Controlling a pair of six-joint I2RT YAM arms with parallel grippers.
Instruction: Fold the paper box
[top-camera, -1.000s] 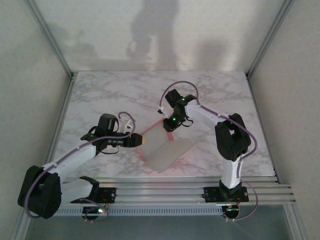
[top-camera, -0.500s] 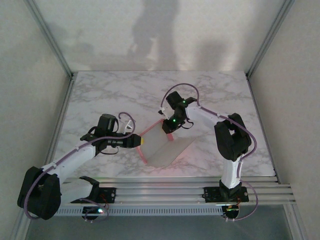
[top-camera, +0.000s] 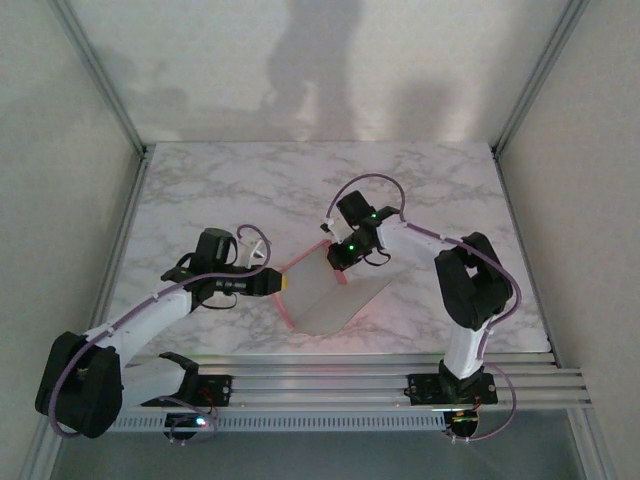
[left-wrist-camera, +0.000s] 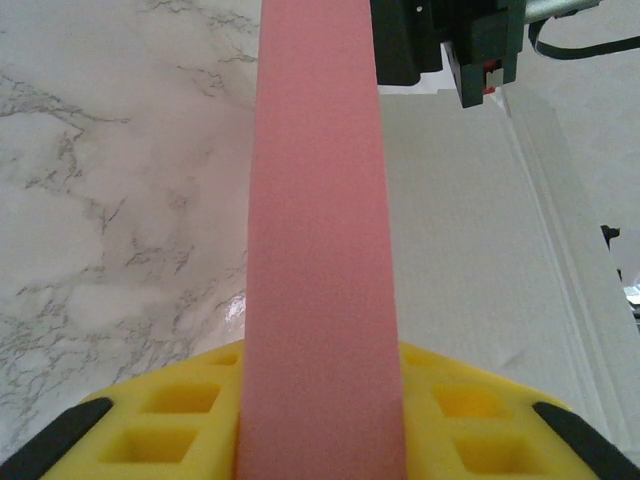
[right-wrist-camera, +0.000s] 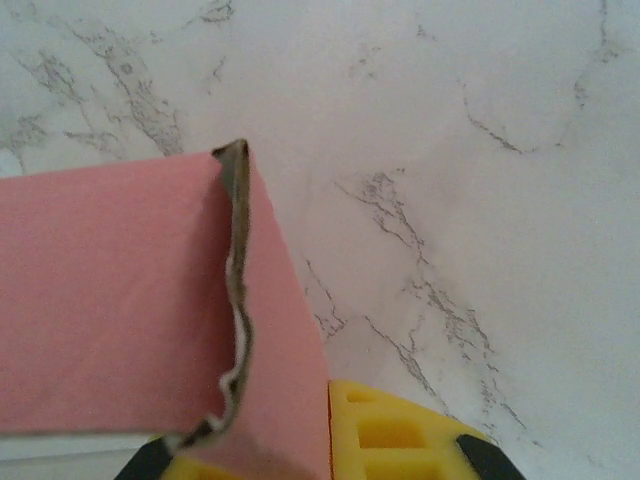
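the paper box (top-camera: 325, 298) lies white face up just below the middle of the top view, its left and upper edges raised and showing pink. the left gripper (top-camera: 281, 283) is closed on the left flap (left-wrist-camera: 320, 250), which runs up between its yellow fingers (left-wrist-camera: 170, 410). the right gripper (top-camera: 340, 262) is clamped on the upper edge, by a crumpled corner (right-wrist-camera: 235, 160). bare marble table (top-camera: 200, 190) spreads above and to both sides; the box's lower edge nears the rail (top-camera: 330, 380).

Noted pink strip of paper box (left-wrist-camera: 320, 230) running up mid-frame, pinched between yellow fingers (left-wrist-camera: 170, 420) at bottom — marble table (left-wrist-camera: 110, 200) left.
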